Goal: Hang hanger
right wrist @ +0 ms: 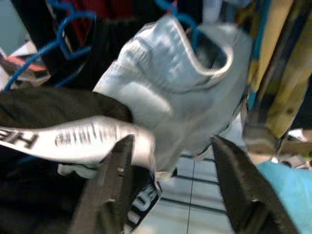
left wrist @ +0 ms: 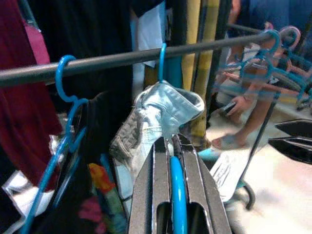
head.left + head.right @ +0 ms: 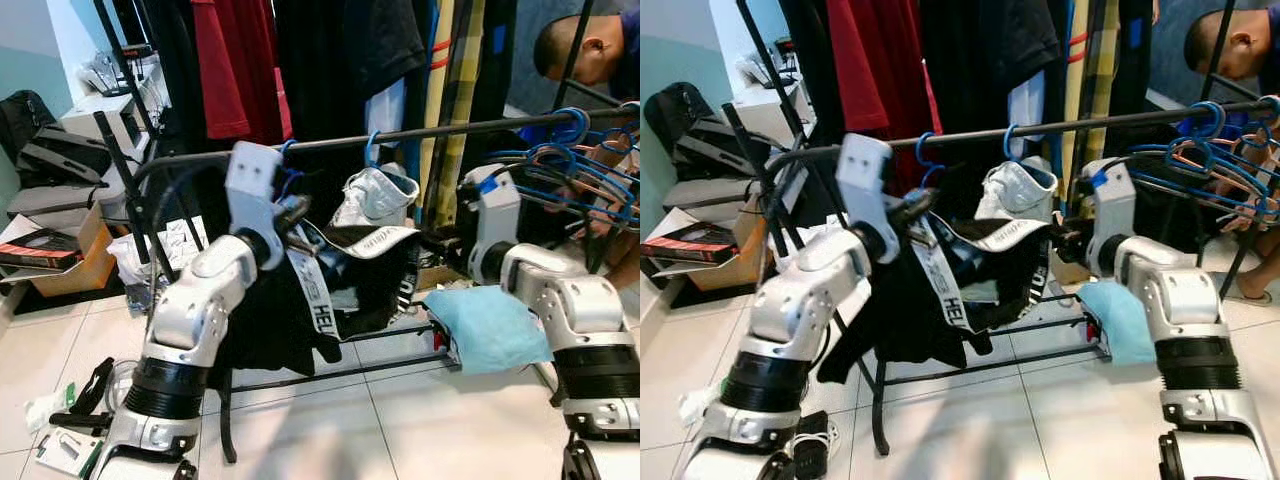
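Rail (image 3: 440,131): carries blue hanger (image 2: 163,61) with pale garment (image 3: 375,195) (hook over bar).
Left gripper (image 2: 178,146): fingers clamped on the hanger's blue wire.
Right gripper (image 1: 170,161): fingers apart, beside garment.

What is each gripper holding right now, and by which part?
The left gripper is shut on a blue hanger, gripping its thin bar. The right gripper is open, holding nothing.

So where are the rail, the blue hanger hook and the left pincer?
rail (image 3: 450,130): left eye view, bare middle stretch.
blue hanger hook (image 2: 64,78): left wrist view, curved top.
left pincer (image 2: 178,146): left wrist view, between fingertips.
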